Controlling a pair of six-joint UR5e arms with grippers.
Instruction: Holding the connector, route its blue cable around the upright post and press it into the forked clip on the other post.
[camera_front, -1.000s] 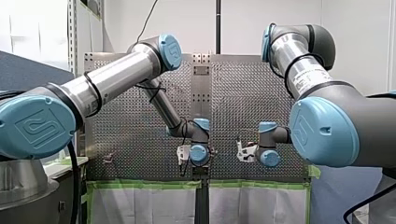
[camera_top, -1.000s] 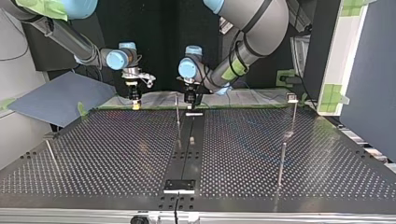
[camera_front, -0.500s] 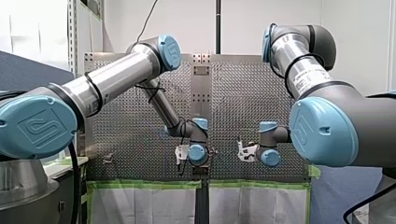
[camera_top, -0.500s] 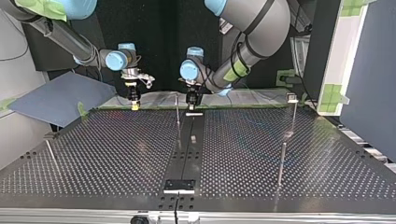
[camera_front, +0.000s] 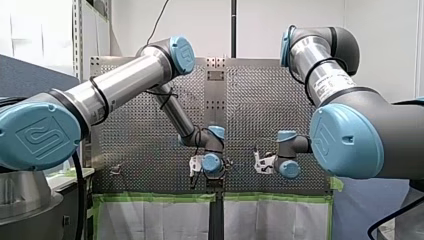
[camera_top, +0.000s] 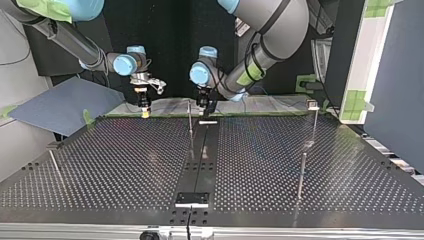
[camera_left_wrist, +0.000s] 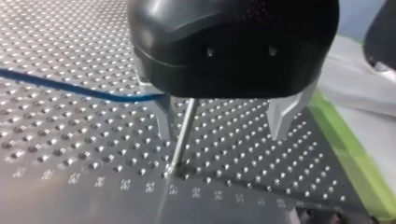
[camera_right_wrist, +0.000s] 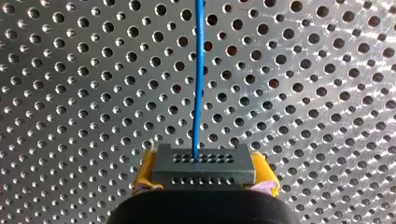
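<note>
My left tool (camera_top: 204, 105) has edged slightly toward the top view's left, nearer the upright post (camera_top: 190, 120).

Two arms of silver tube, my left arm (camera_front: 125, 82) and my right arm (camera_front: 312, 55), pale blue joint caps (camera_front: 37, 135) with embossed logo, black cable (camera_front: 161, 94) tied on, white label (camera_front: 332, 82), black domed housing (camera_left_wrist: 233, 42), metal jaws, yellow pads (camera_right_wrist: 144, 170).

I see the perforated table (camera_top: 125, 160), a black strip (camera_top: 210, 165) down its middle, green tape (camera_front: 150, 198) along one edge, and a grey-blue board (camera_top: 60, 105) beyond its far corner at the top view's left.
</note>
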